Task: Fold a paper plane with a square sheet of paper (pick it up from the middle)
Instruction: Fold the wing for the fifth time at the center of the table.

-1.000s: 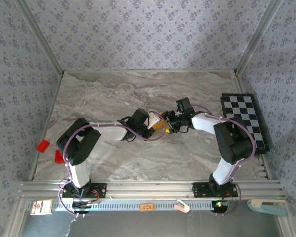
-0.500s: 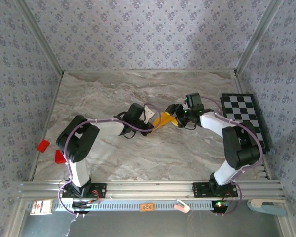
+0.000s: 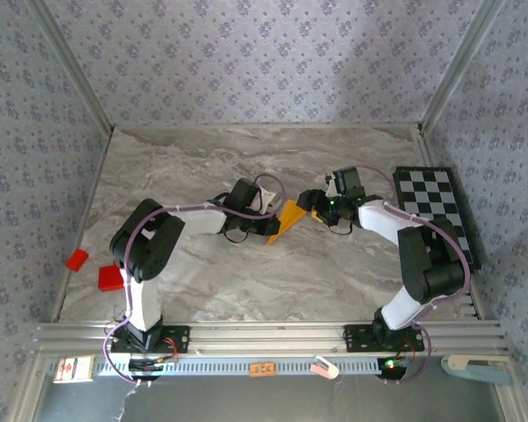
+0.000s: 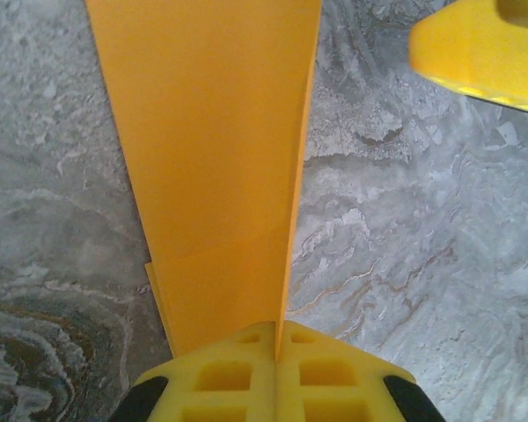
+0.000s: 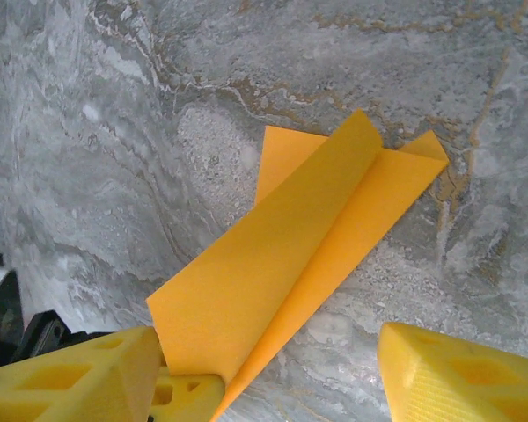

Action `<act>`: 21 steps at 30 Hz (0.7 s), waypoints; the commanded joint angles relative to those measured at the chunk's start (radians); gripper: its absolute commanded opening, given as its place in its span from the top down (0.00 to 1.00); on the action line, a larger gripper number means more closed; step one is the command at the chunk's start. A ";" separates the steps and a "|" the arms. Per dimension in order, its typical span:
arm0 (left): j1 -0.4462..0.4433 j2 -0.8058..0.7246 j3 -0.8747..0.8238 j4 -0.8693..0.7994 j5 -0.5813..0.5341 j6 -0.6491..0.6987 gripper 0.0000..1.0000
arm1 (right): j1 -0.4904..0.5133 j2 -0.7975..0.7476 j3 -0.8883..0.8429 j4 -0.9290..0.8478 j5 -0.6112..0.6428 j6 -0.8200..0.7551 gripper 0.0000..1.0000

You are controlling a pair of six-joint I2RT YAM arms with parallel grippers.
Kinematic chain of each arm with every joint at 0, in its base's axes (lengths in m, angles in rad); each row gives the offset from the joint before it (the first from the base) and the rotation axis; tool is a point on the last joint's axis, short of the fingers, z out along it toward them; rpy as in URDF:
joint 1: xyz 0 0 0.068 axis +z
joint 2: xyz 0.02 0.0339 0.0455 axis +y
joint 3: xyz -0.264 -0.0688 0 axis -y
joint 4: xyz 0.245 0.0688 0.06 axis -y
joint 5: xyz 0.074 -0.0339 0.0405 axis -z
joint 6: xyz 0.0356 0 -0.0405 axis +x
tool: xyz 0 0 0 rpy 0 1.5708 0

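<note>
The paper plane [image 3: 289, 217], a creased dart, is pinched by the closed left gripper [image 4: 276, 352] at the centre of the table [image 3: 202, 290]; the right gripper [image 3: 315, 204] is spread empty beside it (wing fold judged next: free edge to be caught).

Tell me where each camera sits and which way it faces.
Top external: above and behind the bases, looking down on the table; both arms show, left gripper and right gripper at the folded paper.
Left wrist: on the left arm, looking along its shut fingers, which pinch the paper, to the table.
Right wrist: on the right arm, looking down past its open fingers at the paper.
Shared: all three see the paper.
</note>
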 commanded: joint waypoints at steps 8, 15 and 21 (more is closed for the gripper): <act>0.038 0.050 0.031 0.046 0.116 -0.183 1.00 | 0.047 0.093 0.087 -0.092 -0.025 -0.223 0.33; 0.050 0.069 0.028 0.079 0.154 -0.238 1.00 | 0.072 0.165 0.160 -0.149 -0.008 -0.264 0.34; 0.055 0.089 0.039 0.068 0.171 -0.246 1.00 | 0.085 0.207 0.201 -0.192 0.024 -0.270 0.35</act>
